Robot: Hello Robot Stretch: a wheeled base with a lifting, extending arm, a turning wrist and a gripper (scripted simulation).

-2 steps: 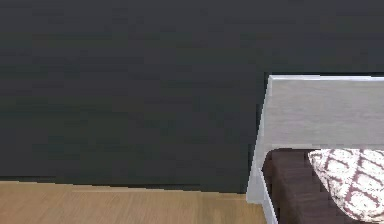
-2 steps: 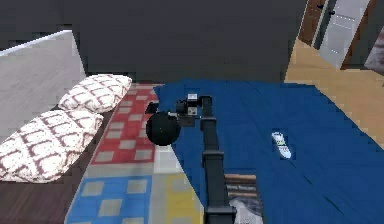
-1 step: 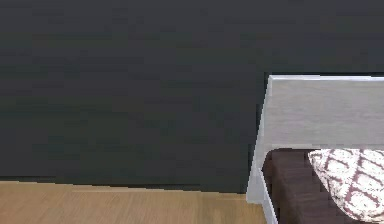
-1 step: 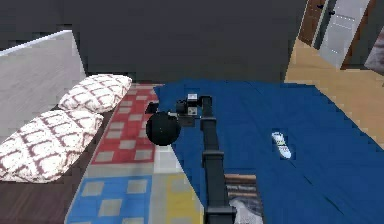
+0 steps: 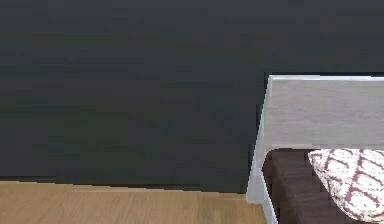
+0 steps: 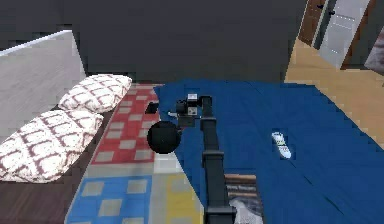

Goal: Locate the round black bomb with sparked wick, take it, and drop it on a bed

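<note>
**Arm (image 6: 210,170) out over bed (image 6: 300,110); black ball (image 6: 163,137) at its tip, hold unconfirmed**

Arm bar enters at the arm side view's six o'clock edge and runs up over the bed's blue cover, ending in the jaws near the picture's centre.

Finding 1. The round black ball, matching the task's bomb in shape and colour, sits at about seven o'clock from the jaws, close to them. Its wick is too small to make out. A patchwork quilt (image 6: 125,140) lies behind it, so I cannot tell whether the ball hangs free or rests on the bed.

Finding 2. How far the jaws stand apart cannot be told, nor whether they have hold of anything.

Finding 3. Two patterned pillows (image 6: 95,92) lie at nine o'clock against a pale headboard (image 6: 35,65). A slim white object (image 6: 283,146) lies on the cover at three o'clock. Wooden floor (image 6: 315,70) shows beyond the bed at one o'clock. In the forward view the headboard (image 5: 320,110) stands at three o'clock against a dark wall (image 5: 120,90).

Risks, as judged:
- A round ball let go from any height would likely bounce or roll, and soft bedding gives it little to settle against.
- Drawing the arm back along its own line could brush the ball and send it off the mattress.
- Treating the drop as done while the hold is unconfirmed could carry the ball away with the arm.
</note>
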